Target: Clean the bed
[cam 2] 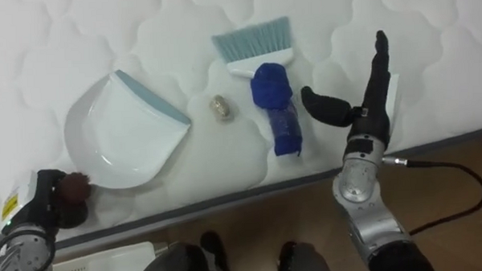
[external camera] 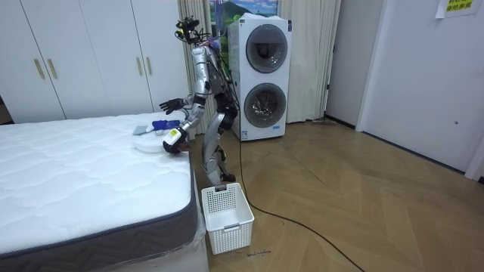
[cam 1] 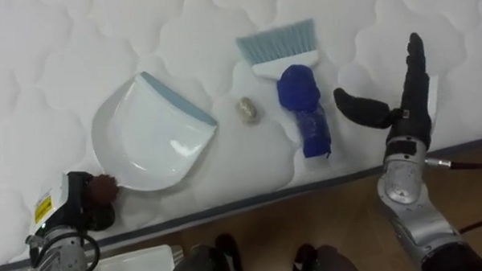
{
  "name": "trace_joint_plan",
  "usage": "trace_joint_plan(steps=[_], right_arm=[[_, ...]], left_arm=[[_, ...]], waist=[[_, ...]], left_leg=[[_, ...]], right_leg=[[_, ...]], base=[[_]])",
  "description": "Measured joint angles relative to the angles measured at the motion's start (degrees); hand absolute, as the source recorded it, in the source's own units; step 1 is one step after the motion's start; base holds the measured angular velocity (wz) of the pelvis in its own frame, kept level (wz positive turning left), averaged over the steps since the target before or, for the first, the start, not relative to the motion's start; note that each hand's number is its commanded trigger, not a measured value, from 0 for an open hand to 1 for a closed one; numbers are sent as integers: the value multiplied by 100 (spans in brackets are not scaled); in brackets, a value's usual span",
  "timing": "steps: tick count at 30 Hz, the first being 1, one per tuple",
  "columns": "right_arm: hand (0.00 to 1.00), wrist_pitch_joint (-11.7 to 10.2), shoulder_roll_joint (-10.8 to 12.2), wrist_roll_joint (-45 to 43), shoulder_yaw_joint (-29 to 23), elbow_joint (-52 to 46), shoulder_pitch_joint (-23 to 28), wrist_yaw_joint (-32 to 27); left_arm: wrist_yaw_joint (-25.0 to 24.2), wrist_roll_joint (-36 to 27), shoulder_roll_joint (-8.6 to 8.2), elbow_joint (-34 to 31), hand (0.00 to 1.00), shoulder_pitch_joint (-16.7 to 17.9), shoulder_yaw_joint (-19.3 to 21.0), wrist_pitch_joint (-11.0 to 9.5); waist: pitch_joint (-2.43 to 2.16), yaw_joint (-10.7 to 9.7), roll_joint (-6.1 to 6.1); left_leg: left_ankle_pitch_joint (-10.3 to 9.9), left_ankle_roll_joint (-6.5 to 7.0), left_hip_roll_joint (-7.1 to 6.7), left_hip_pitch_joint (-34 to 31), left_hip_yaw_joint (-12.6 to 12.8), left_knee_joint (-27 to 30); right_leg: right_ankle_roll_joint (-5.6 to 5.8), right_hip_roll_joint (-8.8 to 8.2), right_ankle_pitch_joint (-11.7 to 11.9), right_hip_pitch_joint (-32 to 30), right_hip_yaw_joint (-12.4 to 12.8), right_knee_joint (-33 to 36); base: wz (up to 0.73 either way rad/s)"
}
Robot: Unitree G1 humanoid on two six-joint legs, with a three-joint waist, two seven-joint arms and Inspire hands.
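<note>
A white dustpan (cam 1: 152,134) with a pale blue lip lies on the quilted mattress (cam 1: 46,70). My left hand (cam 1: 84,204) is curled round its brown handle end (cam 1: 105,188) at the mattress edge. A small crumpled scrap (cam 1: 248,111) sits just right of the pan's lip. Beside it lies a brush (cam 1: 302,97) with pale blue bristles and a blue handle that points toward the bed's edge. My right hand (cam 1: 407,97) hovers right of the brush, fingers straight and thumb spread, holding nothing.
I stand at the bed's long side (external camera: 189,189). A white plastic basket (external camera: 227,215) stands on the wood floor by my feet, beside the bed. Stacked washing machines (external camera: 261,75) are behind me, and white wardrobes (external camera: 91,53) stand beyond the bed.
</note>
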Motion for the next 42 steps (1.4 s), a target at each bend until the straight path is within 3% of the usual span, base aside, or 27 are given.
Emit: trace_joint_plan(steps=[8, 12, 22, 28, 42], right_arm=[[0, -35, 3, 21, 144, 418, -95, 293], [0, -69, 21, 18, 208, 806, -222, 424], [0, -69, 39, 239, 179, 1180, -371, 986], [0, -60, 163, 229, 103, 1286, -458, 1049], [0, 52, 212, 431, 86, 1485, -732, 1063]], left_arm=[[-204, -6, -19, -71, 100, -28, -97, -46], [-227, -2, -25, -103, 100, -63, -122, -49], [-275, 8, -46, -169, 100, -75, -122, -30], [-366, 8, -49, -274, 100, -84, -103, 102], [-453, 5, -57, -267, 100, -209, -194, 186]], waist=[[10, 163, 7], [61, 208, 6], [74, 222, -3], [80, 218, -7], [112, 247, -24]], left_leg=[[1, -3, -39, -15, -6, -68], [1, -3, -55, -16, -10, -103], [3, -5, -111, -15, -17, -184], [3, -5, -103, -21, -13, -176], [8, 4, -123, -16, 20, -168]], right_leg=[[5, -22, -23, -16, -46, -10], [6, -25, -23, -13, -47, -38], [19, -92, -28, -12, -105, -63], [19, -98, -28, -25, -103, -53], [17, -200, -30, -56, -183, 11]], base=[[3], [0], [1], [0], [0]])
